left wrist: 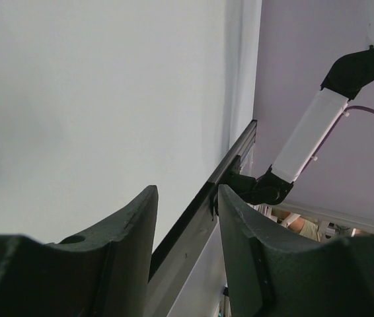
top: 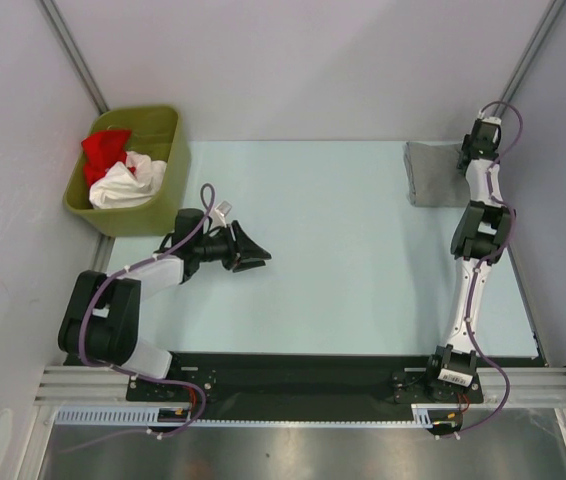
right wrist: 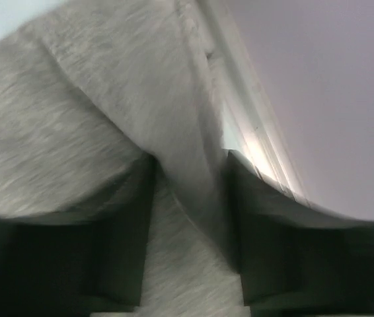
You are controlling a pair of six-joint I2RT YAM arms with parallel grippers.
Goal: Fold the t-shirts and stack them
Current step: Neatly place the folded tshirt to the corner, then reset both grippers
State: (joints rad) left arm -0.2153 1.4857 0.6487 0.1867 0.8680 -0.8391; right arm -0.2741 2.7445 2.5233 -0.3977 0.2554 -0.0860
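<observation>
Three shirts: grey shirt (top: 433, 172) at far right; red shirt (top: 105, 150), white shirt (top: 128, 186) in bin (top: 170, 212).
Left gripper (left wrist: 187, 191): apart, empty.
Right gripper (right wrist: 190, 158): astride grey fold; grip cannot be told.

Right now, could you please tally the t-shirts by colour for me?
Grey t-shirt: 1
Red t-shirt: 1
White t-shirt: 1
Total: 3

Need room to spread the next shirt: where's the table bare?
Bare: the table between the left gripper and the right arm. Crowded: far right corner, grey t-shirt with the right gripper at it; far left, the bin of shirts.
</observation>
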